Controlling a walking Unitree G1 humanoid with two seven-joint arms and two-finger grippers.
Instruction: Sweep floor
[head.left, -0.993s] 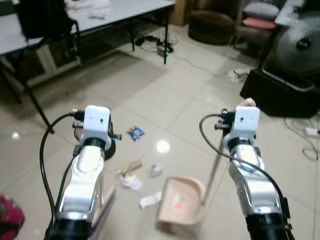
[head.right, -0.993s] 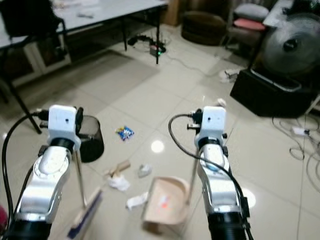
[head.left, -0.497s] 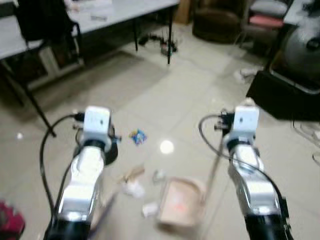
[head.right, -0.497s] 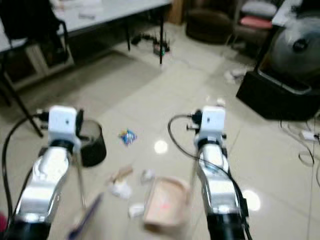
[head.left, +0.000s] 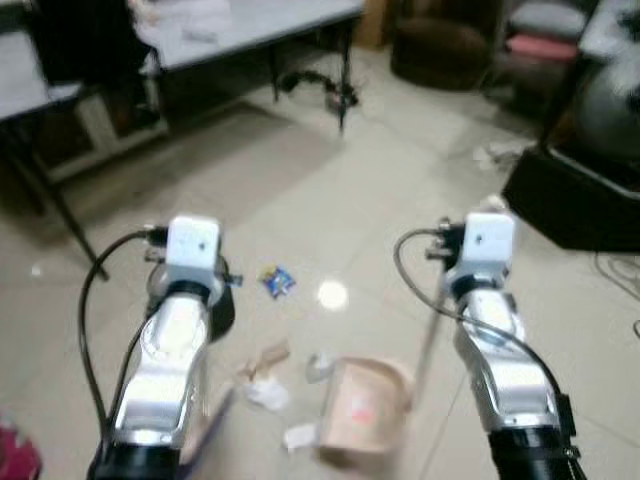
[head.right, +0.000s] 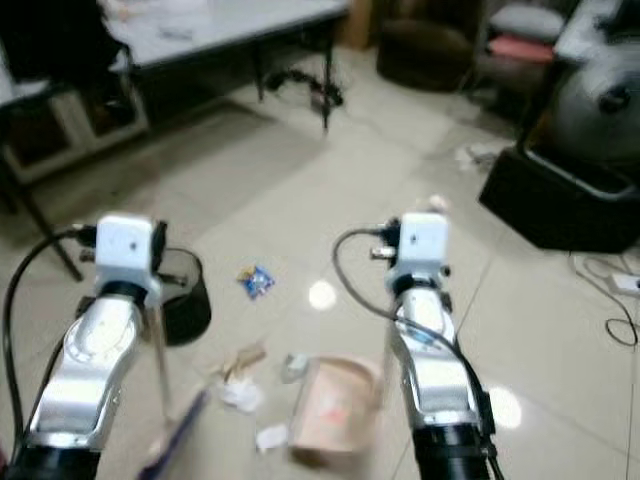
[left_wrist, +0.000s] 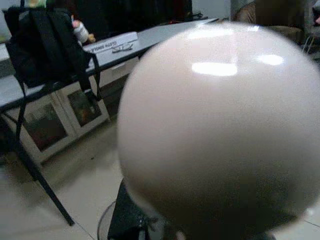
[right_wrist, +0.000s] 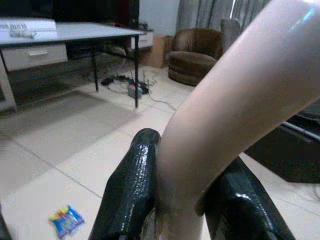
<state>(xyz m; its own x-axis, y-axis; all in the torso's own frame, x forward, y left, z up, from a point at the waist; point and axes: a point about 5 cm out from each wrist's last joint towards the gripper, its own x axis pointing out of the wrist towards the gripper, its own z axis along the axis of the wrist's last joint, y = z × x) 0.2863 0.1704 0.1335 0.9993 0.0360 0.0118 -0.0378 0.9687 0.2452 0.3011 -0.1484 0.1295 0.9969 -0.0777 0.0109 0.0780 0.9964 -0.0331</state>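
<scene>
The right gripper (right_wrist: 182, 200) pinches the beige dustpan handle (right_wrist: 240, 100), one black finger (right_wrist: 131, 190) pressed to each side. The dustpan (head.right: 330, 405) rests on the tiled floor (head.right: 300, 180) below it. The left gripper (head.right: 150, 300) is at the broom stick (head.right: 160, 370), whose rounded cap (left_wrist: 220, 115) hides its fingers, so I cannot tell their state. Paper scraps (head.right: 240, 392) lie between broom and dustpan; a blue wrapper (head.right: 255, 281) lies farther out.

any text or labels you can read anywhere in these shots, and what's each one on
None can be read.
White sign on the table: dark lettering, too blurred to read.
Blue snack wrapper on the floor: coloured print, too small to read.
Dustpan: a reddish mark inside, blurred, not readable.
</scene>
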